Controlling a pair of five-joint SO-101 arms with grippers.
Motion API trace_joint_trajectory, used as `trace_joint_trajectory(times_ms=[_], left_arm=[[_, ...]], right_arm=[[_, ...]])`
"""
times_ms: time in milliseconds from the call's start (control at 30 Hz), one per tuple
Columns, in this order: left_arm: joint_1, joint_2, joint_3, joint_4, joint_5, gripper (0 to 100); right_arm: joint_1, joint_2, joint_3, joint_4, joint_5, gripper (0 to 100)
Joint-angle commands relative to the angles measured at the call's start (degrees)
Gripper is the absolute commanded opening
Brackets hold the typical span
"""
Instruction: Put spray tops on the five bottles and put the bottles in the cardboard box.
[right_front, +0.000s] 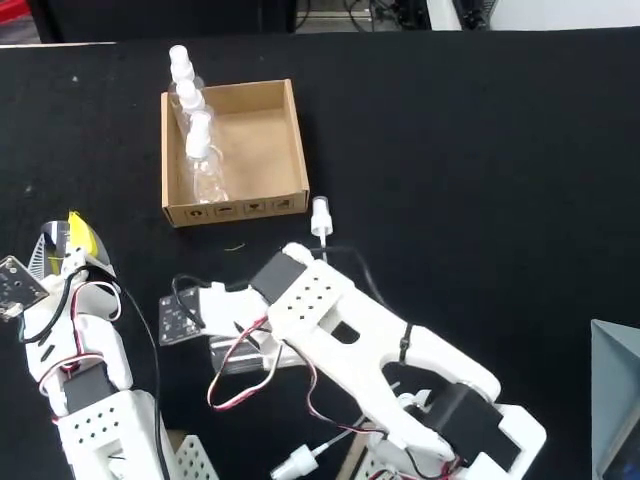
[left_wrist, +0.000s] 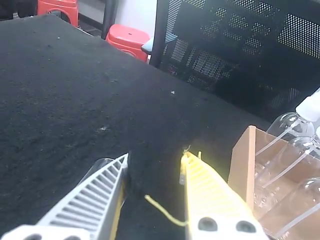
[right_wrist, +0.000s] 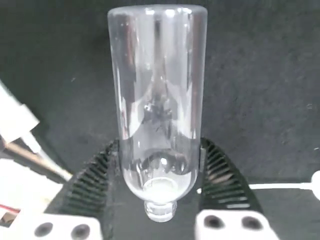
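High view: three capped bottles (right_front: 198, 150) lie along one wall of the cardboard box (right_front: 262, 120). One spray top (right_front: 321, 218) stands on the counter (right_front: 480, 150) just beside the box's corner, and a second spray top (right_front: 298, 463) lies by the arm bases. Left wrist view: the left gripper (left_wrist: 152, 167) has its fingers spread and empty, near the box. Right wrist view: the right gripper (right_wrist: 159, 146) fingers pinch a bare bottle (right_wrist: 157, 100) near its neck, which seems to point back at the wrist, so I'd free the mouth first, then feed the tube in straight.
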Motion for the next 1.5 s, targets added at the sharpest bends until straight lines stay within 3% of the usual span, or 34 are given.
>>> trace_joint_trajectory(times_ms=[0,167,333,500,967,1167,1467], left_arm=[[-0.5,-0.9,1.3,-1.2,-0.1,15],[-0.5,-0.9,1.3,-1.2,-0.1,15],[-0.5,-0.9,1.3,-1.2,-0.1,15],[-0.5,-0.9,1.3,-1.2,-0.1,15],[-0.5,-0.9,1.3,-1.1,-0.1,15],[-0.5,-0.9,1.3,-1.1,-0.1,15],[-0.5,-0.9,1.3,-1.1,-0.1,15]], right_arm=[[4.1,-0.1,-4.1,2.5,0.1,10.6],[7.7,-0.1,-4.4,4.9,0.0,10.6],[11.4,-0.1,-4.3,7.8,-7.4,10.6],[15.2,-0.1,-4.4,12.6,-8.2,10.6],[36.4,-0.1,-9.2,12.7,-9.1,10.9],[41.9,-0.1,-13.0,10.7,-21.5,10.9],[45.5,0.0,-13.1,7.2,-34.4,10.9]])
